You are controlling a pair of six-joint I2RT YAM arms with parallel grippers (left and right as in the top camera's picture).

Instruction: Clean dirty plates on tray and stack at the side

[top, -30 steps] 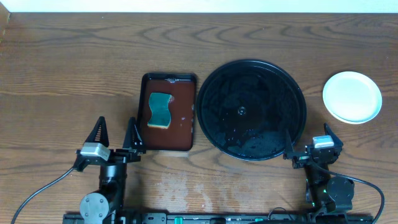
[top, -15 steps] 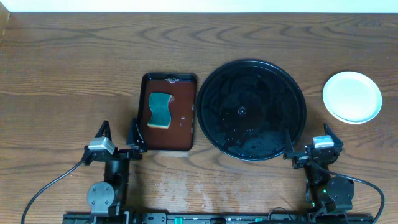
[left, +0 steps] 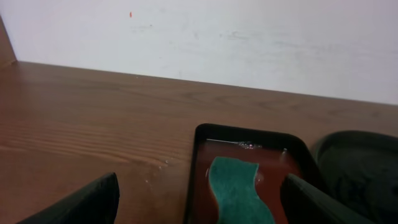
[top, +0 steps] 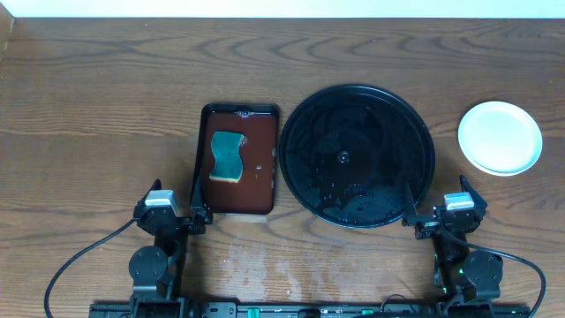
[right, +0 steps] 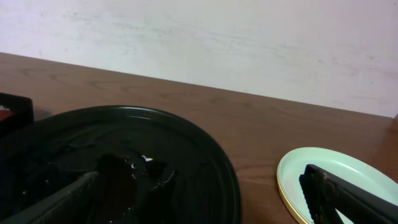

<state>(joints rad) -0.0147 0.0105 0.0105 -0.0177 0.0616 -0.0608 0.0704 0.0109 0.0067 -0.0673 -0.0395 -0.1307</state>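
The large round glossy black tray (top: 362, 115) lies bare (no plate on it); the small pale glossy plates (top: 500, 137) sit stacked to its right. The left gripper (top: 172, 215) and right gripper (top: 439, 205) gape wide, empty; the task looks finished.

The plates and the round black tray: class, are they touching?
Apart. The overhead view shows a strip of bare table between the plates and the tray rim.

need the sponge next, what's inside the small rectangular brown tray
A green sponge lies in the rectangular dark-brown tray, sitting in what looks like shallow brownish liquid with a few bubbles. The tray floor under the sponge is covered, so unseen.
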